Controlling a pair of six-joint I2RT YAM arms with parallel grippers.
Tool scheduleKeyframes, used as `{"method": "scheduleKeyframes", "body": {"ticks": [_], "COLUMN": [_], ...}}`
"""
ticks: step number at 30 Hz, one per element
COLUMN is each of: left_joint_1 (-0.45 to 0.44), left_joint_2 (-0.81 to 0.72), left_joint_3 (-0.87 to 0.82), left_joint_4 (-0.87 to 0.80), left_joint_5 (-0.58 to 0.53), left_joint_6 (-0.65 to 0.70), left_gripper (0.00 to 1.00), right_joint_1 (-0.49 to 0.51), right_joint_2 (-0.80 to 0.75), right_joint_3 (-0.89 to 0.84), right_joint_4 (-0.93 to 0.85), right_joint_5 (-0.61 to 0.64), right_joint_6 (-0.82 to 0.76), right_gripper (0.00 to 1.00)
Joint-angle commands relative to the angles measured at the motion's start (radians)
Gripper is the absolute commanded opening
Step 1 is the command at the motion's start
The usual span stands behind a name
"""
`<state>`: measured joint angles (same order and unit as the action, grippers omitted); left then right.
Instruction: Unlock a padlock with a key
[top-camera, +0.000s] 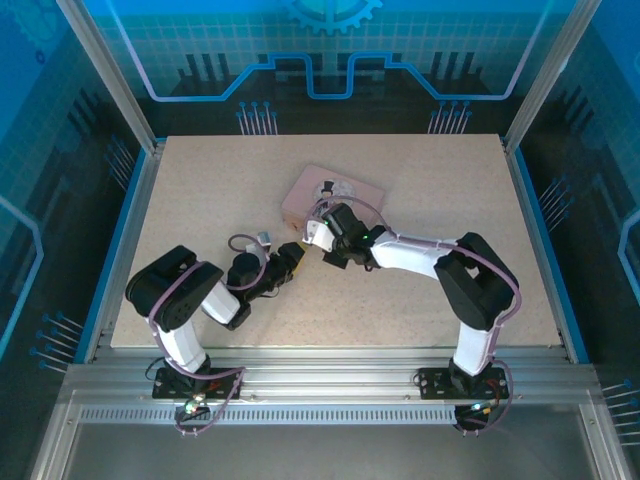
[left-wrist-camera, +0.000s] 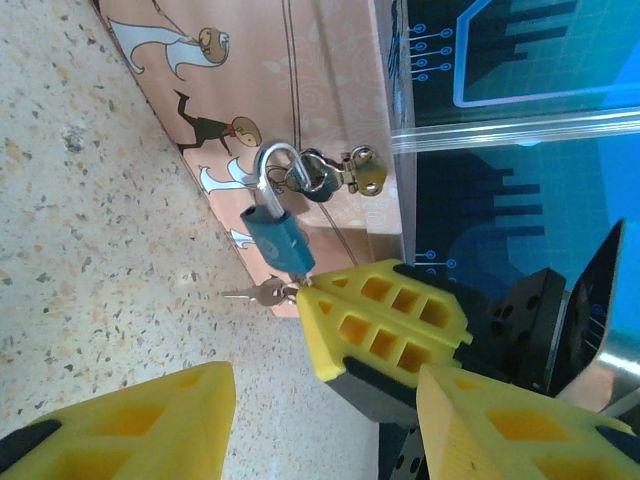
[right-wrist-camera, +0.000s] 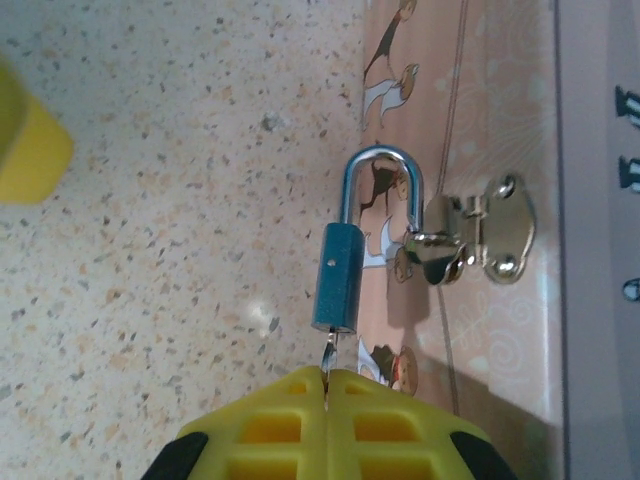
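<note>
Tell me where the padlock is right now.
In the right wrist view the padlock hangs mid-frame, its shackle hooked through the metal hasp of the pink tin, with the key in its lower end pinched by the right gripper.

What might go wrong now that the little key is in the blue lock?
The right end effector pinches the key with just its fingertips, so the key might slip when turned. The padlock hangs loosely from the latch on the tin, so it may swing or twist.
</note>
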<state>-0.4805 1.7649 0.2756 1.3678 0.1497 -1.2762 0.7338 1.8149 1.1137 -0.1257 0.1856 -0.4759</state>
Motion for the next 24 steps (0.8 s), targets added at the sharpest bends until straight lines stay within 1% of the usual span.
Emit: {"method": "scheduleKeyframes", "body": {"ticks": [1,5,8,10,16,18,21,24], "left_joint_1": [0.008,0.009,0.012,0.017,0.049,0.056,0.063,0.071], "left_joint_2": [-0.018,-0.025,-0.051,-0.067,-0.114,-0.139,-0.192,-0.294], "left_joint_3": [-0.013,-0.009,-0.025,-0.043,-0.068,-0.067,-0.056,-0.02], "left_joint_4": [0.03,0.031,0.03,0.03,0.023,-0.005,-0.089,-0.284], "left_joint_5": [-0.024,-0.035,-0.058,-0.074,-0.075,-0.076,-0.077,-0.077], "left_joint_6": [0.022,0.025,0.034,0.035,0.034,0.041,0.066,0.116], "left_gripper": [0.52,0.53,0.54,0.54,0.55,0.55,0.55,0.55], "right_joint_1": [-0.009,-0.009,0.002,0.012,0.043,0.056,0.075,0.088], "right_joint_2": [-0.048,0.009,0.015,0.0,-0.084,-0.12,-0.183,-0.243], "right_joint_3": [0.005,0.088,0.104,0.092,0.004,-0.028,-0.07,-0.113], "right_joint_4": [0.035,0.016,0.014,0.018,0.009,0.003,-0.01,-0.015], "right_joint_5": [-0.052,-0.103,-0.13,-0.134,-0.128,-0.122,-0.107,-0.121], "right_joint_6": [-0.023,-0.016,0.01,0.029,0.095,0.125,0.178,0.243], "right_gripper": [0.0,0.0,0.0,0.0,0.0,0.0,0.0,0.0]}}
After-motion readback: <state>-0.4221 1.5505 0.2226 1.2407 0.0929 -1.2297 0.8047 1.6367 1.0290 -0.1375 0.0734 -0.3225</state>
